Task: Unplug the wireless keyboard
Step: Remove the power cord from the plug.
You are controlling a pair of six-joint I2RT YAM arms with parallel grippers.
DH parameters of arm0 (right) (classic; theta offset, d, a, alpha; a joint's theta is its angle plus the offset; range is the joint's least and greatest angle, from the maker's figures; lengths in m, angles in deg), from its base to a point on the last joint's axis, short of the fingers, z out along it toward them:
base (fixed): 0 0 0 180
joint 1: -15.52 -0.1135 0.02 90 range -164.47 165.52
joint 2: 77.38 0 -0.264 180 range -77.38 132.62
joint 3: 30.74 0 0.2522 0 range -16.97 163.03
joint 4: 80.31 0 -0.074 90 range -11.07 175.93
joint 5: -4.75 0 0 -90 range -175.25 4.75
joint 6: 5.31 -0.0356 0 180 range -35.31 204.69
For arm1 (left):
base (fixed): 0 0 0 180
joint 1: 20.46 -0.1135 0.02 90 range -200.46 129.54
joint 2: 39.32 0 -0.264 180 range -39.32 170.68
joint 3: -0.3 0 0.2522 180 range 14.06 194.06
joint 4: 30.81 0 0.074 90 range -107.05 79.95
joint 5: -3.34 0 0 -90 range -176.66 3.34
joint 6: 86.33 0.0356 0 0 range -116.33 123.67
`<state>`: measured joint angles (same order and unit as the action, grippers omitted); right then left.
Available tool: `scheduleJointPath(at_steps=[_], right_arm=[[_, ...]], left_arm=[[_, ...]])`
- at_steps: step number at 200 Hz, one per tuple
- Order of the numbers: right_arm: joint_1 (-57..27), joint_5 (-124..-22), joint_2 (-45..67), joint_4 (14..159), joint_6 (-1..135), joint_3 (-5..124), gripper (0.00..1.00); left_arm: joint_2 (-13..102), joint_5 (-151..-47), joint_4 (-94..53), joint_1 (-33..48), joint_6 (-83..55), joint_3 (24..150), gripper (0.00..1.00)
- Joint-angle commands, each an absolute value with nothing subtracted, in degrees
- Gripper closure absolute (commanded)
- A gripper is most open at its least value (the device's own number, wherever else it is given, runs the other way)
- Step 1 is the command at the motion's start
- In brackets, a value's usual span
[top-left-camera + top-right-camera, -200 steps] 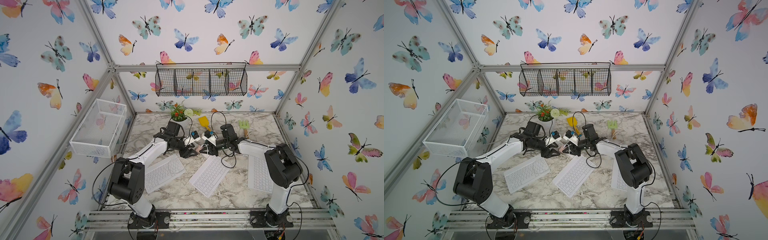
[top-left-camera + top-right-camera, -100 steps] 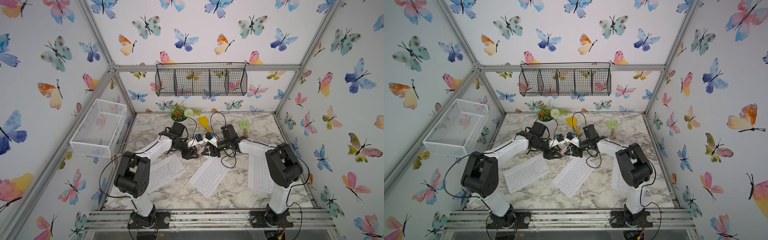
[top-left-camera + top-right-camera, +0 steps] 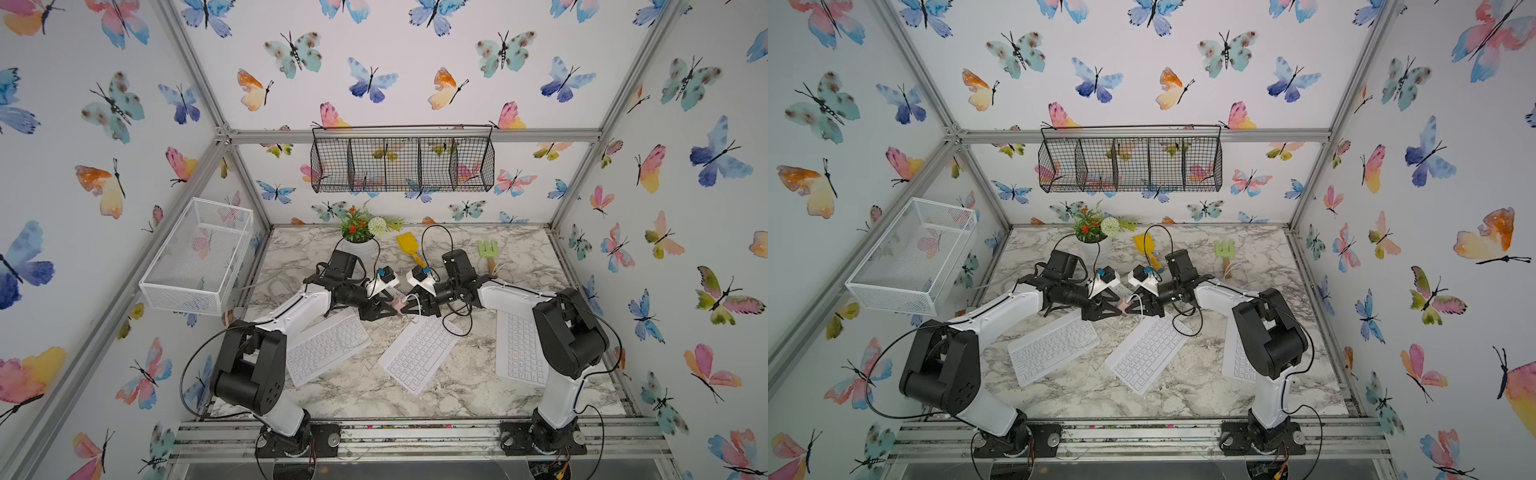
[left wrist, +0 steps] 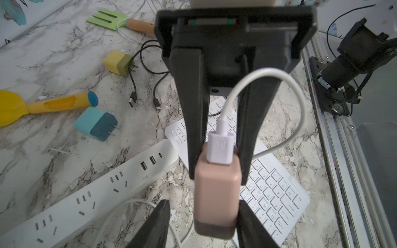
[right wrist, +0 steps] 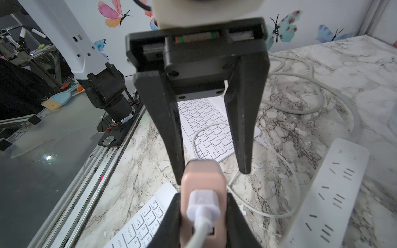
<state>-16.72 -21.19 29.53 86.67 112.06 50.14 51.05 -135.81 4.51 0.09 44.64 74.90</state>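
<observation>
Two grippers: meeting tip to tip over the table's centre on one pink charger (image 4: 216,193), already close together a second ago.
Left gripper (image 5: 212,177): arriving from 9 o'clock and narrowing around the charger's end away from the plug; about half open, one finger (image 5: 171,139) touching the casing, the other finger (image 5: 240,128) hanging clear, so gripping nothing yet.
Right gripper (image 4: 219,179): reaching in from 3 o'clock, staying as it was, clamping the charger's socket end from both sides.
Pink charger: hanging above the marble, out of the power strip (image 4: 96,193) lying just toward 12 o'clock.
White USB plug (image 4: 221,148): sitting fully in the charger, with the white cable (image 4: 296,103) arching off it and dropping toward the keyboards.
Wireless keyboard: lying flat among three alike, 8 o'clock keyboard (image 3: 328,347), 6 o'clock keyboard (image 3: 419,353), 4 o'clock keyboard (image 3: 519,349); cable seeming to reach the edge of the 8 o'clock one, though not showing clearly enough to tell.
Meaning for the task: probably setting up a second hold on the charger, freeing one gripper to pull the plug; unplugging not yet done at the charger end.
</observation>
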Motion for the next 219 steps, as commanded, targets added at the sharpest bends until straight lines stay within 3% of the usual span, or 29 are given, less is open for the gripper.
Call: scheduleJointPath(at_steps=[1,60,133,219], right_arm=[[-17.0,-17.5,27.4,87.2,111.1,49.4,0.81],[-17.0,-15.6,27.5,86.1,111.3,50.1,0.81],[-17.0,-15.0,27.8,85.3,111.4,51.3,0.81],[-17.3,-13.9,29.4,88.3,108.1,51.1,0.82]], left_arm=[[50.2,-138.8,2.9,-0.1,44.2,75.0,0.5],[52.0,-141.7,5.4,0.0,45.4,75.8,0.46],[55.4,-140.7,10.4,0.4,47.2,77.3,0.51],[56.3,-144.5,7.2,1.6,44.8,78.2,0.49]])
